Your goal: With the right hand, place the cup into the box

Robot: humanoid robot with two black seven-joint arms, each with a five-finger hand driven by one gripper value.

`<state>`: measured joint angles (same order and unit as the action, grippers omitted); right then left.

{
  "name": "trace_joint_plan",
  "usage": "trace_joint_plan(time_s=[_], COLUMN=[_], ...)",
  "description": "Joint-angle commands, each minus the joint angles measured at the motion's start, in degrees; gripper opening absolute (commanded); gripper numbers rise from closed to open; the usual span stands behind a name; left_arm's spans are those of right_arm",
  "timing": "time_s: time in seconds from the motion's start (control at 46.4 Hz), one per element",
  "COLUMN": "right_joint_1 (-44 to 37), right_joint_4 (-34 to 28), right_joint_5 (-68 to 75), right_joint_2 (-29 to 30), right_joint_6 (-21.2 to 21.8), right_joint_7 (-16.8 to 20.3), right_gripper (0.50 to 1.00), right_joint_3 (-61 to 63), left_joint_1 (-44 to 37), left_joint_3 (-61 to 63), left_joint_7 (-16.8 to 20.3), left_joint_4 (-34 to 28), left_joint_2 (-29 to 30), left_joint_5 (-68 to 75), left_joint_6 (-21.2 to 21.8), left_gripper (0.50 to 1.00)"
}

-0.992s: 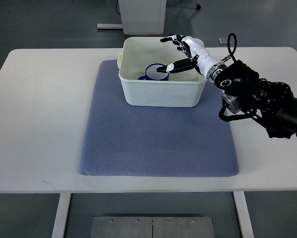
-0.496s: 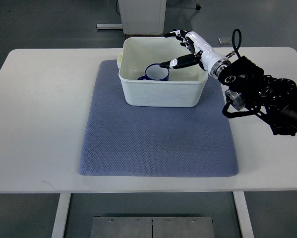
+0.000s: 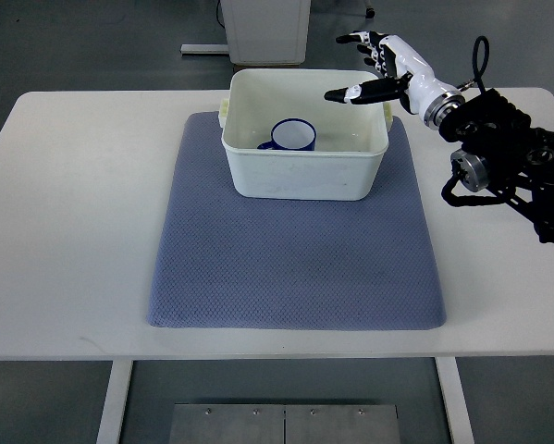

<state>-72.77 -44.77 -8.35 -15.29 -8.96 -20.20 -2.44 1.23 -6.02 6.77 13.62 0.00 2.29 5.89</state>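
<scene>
A blue enamel cup [image 3: 291,136] with a white inside stands in the white plastic box [image 3: 302,176], toward its front left. My right hand [image 3: 362,67] hovers above the box's back right corner, fingers spread and holding nothing. Thumb and fingers point left, well clear of the cup. The black right forearm [image 3: 508,153] runs off the right edge. The left arm does not show.
The box rests at the far end of a grey-blue mat [image 3: 295,245] on a white table [image 3: 64,231]. A white cabinet base [image 3: 265,28] stands on the floor behind the table.
My right hand has drawn back from the cup and risen up and to the right, out of the box. The cup stays in the box.
</scene>
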Motion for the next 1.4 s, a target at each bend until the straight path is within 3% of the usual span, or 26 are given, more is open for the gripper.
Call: trace_joint_plan(time_s=[0.0, 0.366, 0.625, 0.927, 1.186, 1.38], right_joint_1=[0.52, 6.32, 12.56, 15.47, 17.40, 19.95], right_joint_4=[-1.46, -1.81, 0.65, 9.17, 9.70, 10.23], right_joint_5=[0.00, 0.17, 3.94, 9.66, 18.53, 19.77], right_joint_2=[-1.93, -10.02, -11.25, -10.29, -9.93, -7.74], right_joint_6=[0.26, 9.13, 16.16, 19.33, 20.03, 20.03], right_joint_7=[-0.10, 0.43, 0.60, 0.60, 3.41, 3.50], right_gripper=[1.000, 1.000, 0.989, 0.985, 0.989, 1.000], right_joint_3=[2.35, 11.93, 18.61, 18.79, 18.96, 21.33], left_joint_1=[0.00, 0.00, 0.00, 0.00, 0.00, 0.00], left_joint_3=[0.04, 0.04, 0.04, -0.05, 0.04, 0.04], left_joint_7=[0.00, 0.00, 0.00, 0.00, 0.00, 0.00], left_joint_4=[0.00, 0.00, 0.00, 0.00, 0.00, 0.00], left_joint_2=[0.00, 0.00, 0.00, 0.00, 0.00, 0.00], left_joint_5=[0.00, 0.00, 0.00, 0.00, 0.00, 0.00], left_joint_6=[0.00, 0.00, 0.00, 0.00, 0.00, 0.00], left_gripper=[1.000, 1.000, 1.000, 1.000, 1.000, 1.000])
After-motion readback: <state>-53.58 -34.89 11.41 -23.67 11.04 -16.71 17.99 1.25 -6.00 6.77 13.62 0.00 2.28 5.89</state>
